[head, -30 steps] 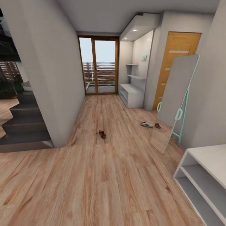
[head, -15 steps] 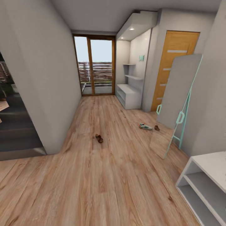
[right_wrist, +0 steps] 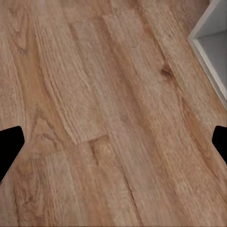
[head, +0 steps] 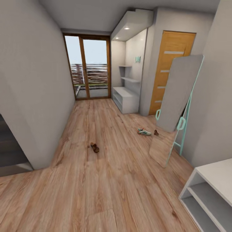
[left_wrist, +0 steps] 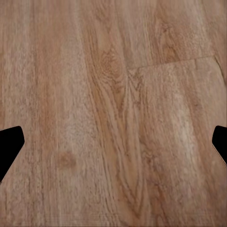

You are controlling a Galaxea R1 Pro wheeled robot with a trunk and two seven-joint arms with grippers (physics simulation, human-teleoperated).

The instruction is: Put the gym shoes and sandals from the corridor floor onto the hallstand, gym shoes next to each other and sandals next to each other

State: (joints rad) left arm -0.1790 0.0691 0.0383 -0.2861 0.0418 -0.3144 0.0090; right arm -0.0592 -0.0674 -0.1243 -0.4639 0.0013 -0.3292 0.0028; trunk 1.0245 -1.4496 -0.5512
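Corridor with shoes scattered on the plank floor [head: 106, 190].

Both grippers, left [left_wrist: 113, 142] and right [right_wrist: 113, 142], hang spread wide over bare wood. A sandal [head: 94, 147] lies mid-floor; farther right, a gym shoe [head: 144, 131] and the sandal's reflection (in the leaning mirror [head: 175, 106]); the hallstand [head: 126, 99] stands beyond.
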